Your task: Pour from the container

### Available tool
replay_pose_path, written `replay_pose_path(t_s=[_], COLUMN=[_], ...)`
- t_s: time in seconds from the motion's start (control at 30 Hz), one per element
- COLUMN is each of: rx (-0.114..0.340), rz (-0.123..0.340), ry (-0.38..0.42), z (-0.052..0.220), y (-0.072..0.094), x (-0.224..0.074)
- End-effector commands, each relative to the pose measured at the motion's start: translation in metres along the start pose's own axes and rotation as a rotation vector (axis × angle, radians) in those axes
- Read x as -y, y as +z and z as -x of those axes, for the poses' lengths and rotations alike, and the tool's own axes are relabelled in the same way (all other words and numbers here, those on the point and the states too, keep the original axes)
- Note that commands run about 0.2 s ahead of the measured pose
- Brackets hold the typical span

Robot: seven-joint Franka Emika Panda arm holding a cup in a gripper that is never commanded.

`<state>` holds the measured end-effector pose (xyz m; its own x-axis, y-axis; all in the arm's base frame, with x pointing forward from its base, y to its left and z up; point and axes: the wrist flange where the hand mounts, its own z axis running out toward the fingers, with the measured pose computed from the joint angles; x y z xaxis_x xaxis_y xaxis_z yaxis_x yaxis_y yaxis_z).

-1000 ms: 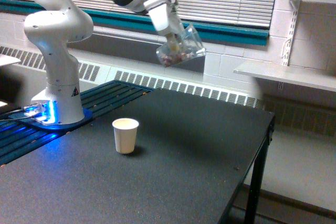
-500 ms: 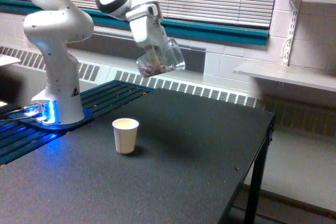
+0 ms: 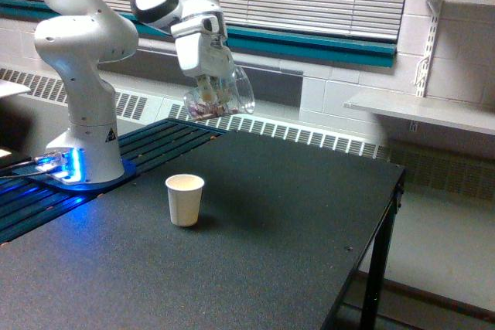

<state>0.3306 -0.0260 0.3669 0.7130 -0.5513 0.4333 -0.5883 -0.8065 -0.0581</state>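
The container [image 3: 223,96] is a clear mug with small dark bits lying at its bottom. It hangs in the air, tilted, with its open mouth turned toward the exterior view's right. My gripper [image 3: 206,83] is shut on the container from the side. A small white paper cup [image 3: 185,199] stands upright on the black table [image 3: 271,237], below the container and a little to the exterior view's left of it. A clear gap of air separates the two.
The arm's white base [image 3: 83,144] stands on a blue-lit plate at the exterior view's left. A radiator grille [image 3: 294,135] runs along the wall behind the table. The table's edge [image 3: 383,229] drops off at the exterior view's right. A wall shelf [image 3: 433,110] hangs beyond it.
My gripper has carried the container toward the exterior view's left, closer to above the paper cup. The paper cup has not moved.
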Motion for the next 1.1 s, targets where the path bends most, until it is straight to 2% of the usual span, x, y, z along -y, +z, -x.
replay_pose_path(t_s=[0.03, 0.73, 1.1], rx=[0.018, 0.056, 0.054], rz=[0.041, 0.152, 0.205], ry=[0.034, 0.059, 0.071], z=[0.01, 0.015, 0.017], y=[0.005, 0.014, 0.014], x=[-0.01, -0.032, -0.041])
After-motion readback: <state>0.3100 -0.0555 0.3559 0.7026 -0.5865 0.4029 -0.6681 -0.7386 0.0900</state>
